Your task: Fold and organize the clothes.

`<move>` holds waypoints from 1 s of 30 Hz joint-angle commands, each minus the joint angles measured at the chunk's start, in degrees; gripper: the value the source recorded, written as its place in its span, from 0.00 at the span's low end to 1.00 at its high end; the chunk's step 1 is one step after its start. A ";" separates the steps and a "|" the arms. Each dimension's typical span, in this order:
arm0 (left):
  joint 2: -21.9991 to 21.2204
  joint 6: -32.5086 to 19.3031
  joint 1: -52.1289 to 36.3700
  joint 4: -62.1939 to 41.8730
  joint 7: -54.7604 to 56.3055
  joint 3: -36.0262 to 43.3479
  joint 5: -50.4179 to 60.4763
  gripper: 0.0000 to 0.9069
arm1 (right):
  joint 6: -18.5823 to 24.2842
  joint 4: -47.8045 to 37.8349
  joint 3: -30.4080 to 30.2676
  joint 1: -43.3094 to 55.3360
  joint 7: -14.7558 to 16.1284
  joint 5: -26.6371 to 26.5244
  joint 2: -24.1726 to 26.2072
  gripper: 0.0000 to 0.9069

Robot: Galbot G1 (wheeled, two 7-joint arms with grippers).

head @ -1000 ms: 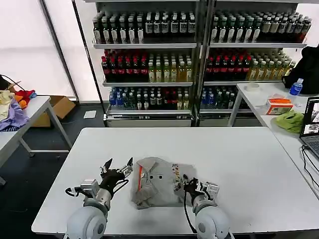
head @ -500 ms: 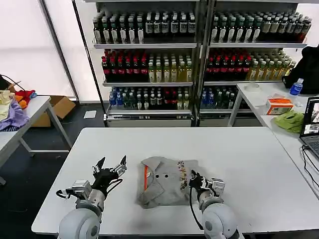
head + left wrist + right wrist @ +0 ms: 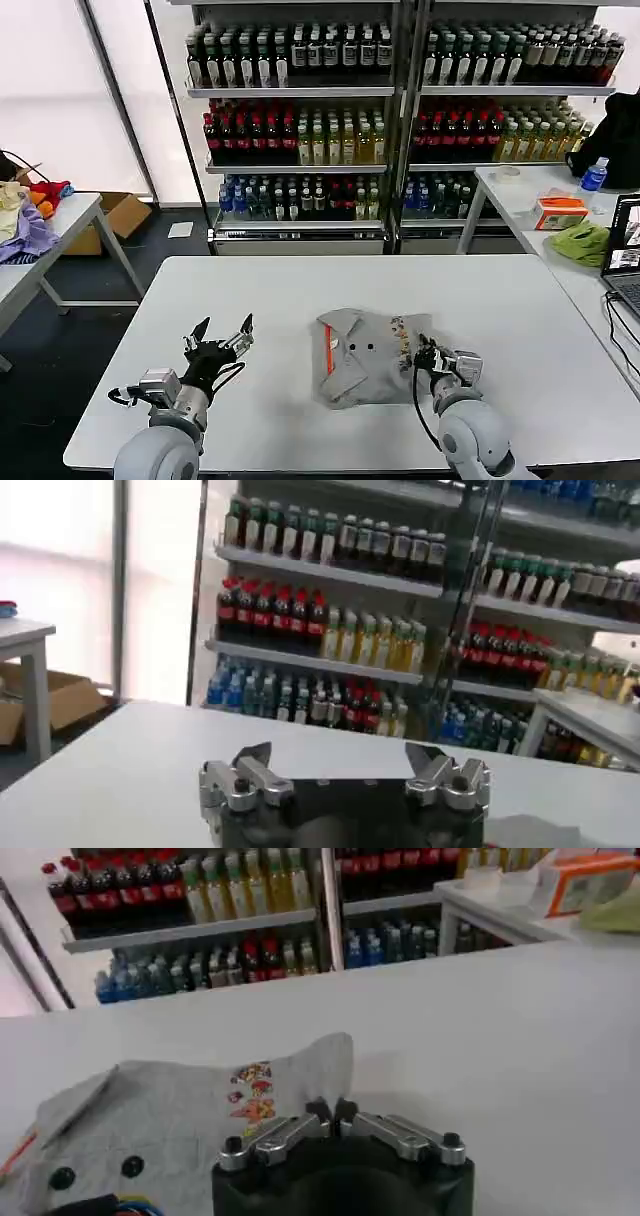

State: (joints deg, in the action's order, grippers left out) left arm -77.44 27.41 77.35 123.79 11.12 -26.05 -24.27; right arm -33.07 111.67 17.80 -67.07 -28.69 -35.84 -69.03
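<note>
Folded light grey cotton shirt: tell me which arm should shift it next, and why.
Right. The right gripper is shut on the folded light grey cotton shirt at its logo edge. The left gripper hangs open over bare white table, apart from the shirt.

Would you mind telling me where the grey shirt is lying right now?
In the head view, the shirt lies folded on the white table, right of centre about midway between the front and back edges, its right edge at the right gripper.

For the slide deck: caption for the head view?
Right end effector pinches the folded grey shirt; left end effector open beside it.
</note>
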 commanded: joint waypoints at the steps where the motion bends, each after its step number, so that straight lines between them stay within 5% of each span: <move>1: -0.41 -0.02 3.19 2.41 -0.46 0.39 0.32 1.00 | -0.03 -3.03 2.22 0.36 2.17 6.27 2.08 1.00; 8: -0.81 0.14 3.45 1.57 -0.73 1.61 0.75 1.00 | 3.43 5.97 3.70 -3.74 3.24 21.30 0.30 1.00; 13: -1.11 0.26 3.52 1.55 -1.00 2.17 1.27 1.00 | 3.63 10.57 2.51 -4.75 3.58 23.85 0.32 1.00; 20: -0.91 0.44 3.61 1.53 -0.98 1.83 0.87 1.00 | -0.19 15.88 -4.52 -9.95 1.74 16.62 0.07 1.00; 30: -1.38 0.02 4.69 0.42 -1.19 2.19 1.00 1.00 | -0.31 10.51 -4.02 -11.35 -0.75 10.20 2.30 1.00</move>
State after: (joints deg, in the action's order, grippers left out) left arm -78.88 27.61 81.31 124.88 9.97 -23.78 -23.21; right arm -32.67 122.54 15.59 -75.50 -27.90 -22.05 -67.74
